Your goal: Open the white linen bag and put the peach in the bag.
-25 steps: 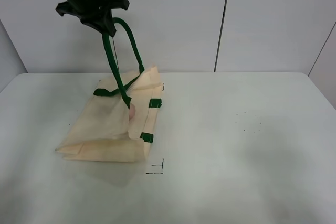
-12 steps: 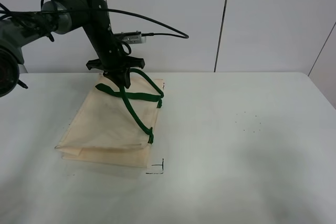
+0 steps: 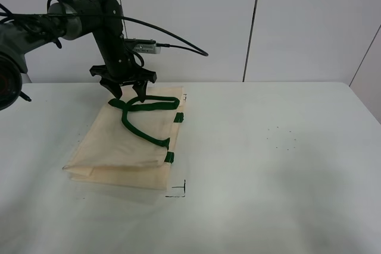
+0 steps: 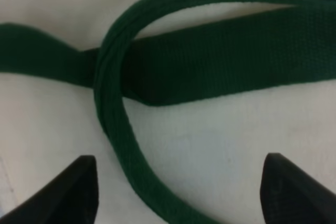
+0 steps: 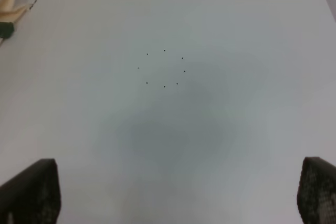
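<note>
White linen bag (image 3: 125,147) laid flat near far-left corner of surface (image 3: 268,176), straps (image 4: 220,72) draped loose on cloth. Left end effector (image 3: 126,91) spread open above straps, nothing gripped. Right end effector (image 5: 173,192) open over bare surface. Peach not visible; presumably inside bag.

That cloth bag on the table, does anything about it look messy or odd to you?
Somewhat. The white linen bag lies flat with its near edge folded double, and its green straps sprawl in a crossed loop on top. The open left gripper hovers over them. No peach is visible.
</note>
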